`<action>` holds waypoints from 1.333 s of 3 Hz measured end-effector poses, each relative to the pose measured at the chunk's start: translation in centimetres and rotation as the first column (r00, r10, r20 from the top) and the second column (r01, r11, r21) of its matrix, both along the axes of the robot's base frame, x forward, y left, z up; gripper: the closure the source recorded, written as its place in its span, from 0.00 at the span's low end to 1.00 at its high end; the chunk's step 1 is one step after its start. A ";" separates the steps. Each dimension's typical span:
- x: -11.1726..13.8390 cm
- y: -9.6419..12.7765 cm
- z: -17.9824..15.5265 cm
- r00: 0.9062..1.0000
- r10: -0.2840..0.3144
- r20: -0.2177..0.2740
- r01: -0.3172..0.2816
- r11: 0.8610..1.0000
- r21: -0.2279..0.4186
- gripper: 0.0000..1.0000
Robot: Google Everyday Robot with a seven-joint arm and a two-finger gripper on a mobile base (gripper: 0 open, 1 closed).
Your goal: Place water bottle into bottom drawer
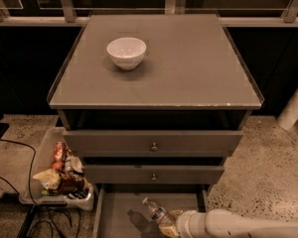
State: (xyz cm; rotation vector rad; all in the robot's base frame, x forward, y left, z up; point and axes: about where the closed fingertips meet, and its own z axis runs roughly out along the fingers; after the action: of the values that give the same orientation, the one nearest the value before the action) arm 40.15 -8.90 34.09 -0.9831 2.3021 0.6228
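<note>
The jaws are closed on the lower end of the bottle (155, 212), with the gripper (170, 226) at the bottom edge of the frame, right of centre, on a white arm (238, 225) entering from the lower right. The bottle tilts cap-up toward the upper left, over the open bottom drawer (114, 217), its shadow on the drawer floor. A white bowl (126, 52) sits on the cabinet top (188, 68) at upper left, and a bin (39, 155) of snacks is at lower left.

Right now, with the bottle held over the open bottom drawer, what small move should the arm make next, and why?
Probably ease the water bottle down onto the floor of the bottom drawer. The pincer, at the picture's lower edge over that drawer, holds the bottle tilted, cap up-left, and its shadow on the floor suggests it hangs above it.
</note>
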 end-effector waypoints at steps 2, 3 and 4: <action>2.3 1.6 -5.2 0.996 -0.004 0.084 0.004 1.000 0.001 1.00; 4.9 0.7 -7.3 0.994 -0.013 0.112 0.013 1.000 -0.003 1.00; 7.0 0.1 -8.9 0.993 -0.041 0.109 0.033 0.996 0.078 1.00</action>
State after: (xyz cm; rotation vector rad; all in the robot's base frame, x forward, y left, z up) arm 47.20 -8.78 25.21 -0.9139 2.1787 0.6207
